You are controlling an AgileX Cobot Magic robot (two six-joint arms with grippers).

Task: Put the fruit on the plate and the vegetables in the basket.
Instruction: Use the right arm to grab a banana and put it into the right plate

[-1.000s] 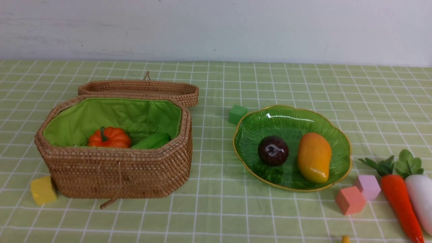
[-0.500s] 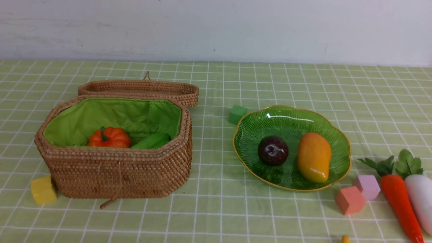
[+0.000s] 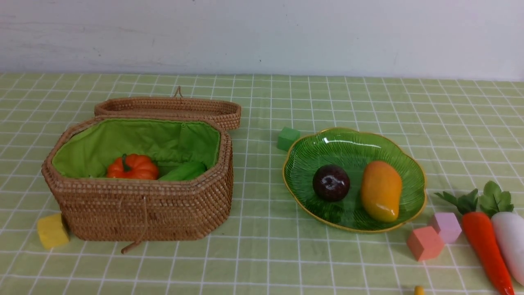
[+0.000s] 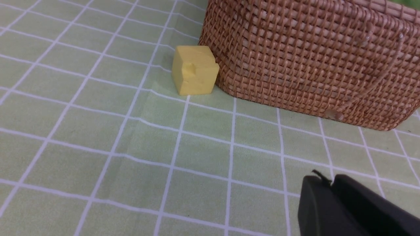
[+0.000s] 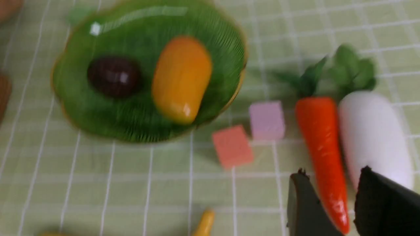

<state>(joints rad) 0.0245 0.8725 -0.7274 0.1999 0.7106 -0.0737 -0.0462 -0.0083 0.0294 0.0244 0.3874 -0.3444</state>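
**Counter inventory: carrot, radish and banana not yet sorted**

- Open room: you have a wide bare stretch of counter between the basket and the plate, and more behind both.
- Tight spots: a yellow cube sits just beside the basket's near left corner. A salmon cube and a lilac cube crowd the gap between the plate's rim and the carrot.
- Basket: brown wicker, green lining, lid off and lying behind it. Inside you find the orange pumpkin and the green cucumber.
- Plate: ribbed green glass with a gold edge, and a green cube at its far left rim. It holds the dark plum and the yellow-orange mango, close but apart.
- Carrot and white radish: side by side at the counter's right edge, leaves pointing away from you.
- Banana: at the near edge, only its tip showing.
- Left jaws: clenched on nothing, low over the counter near the basket's front.
- Right jaws: released, above the carrot's tip.
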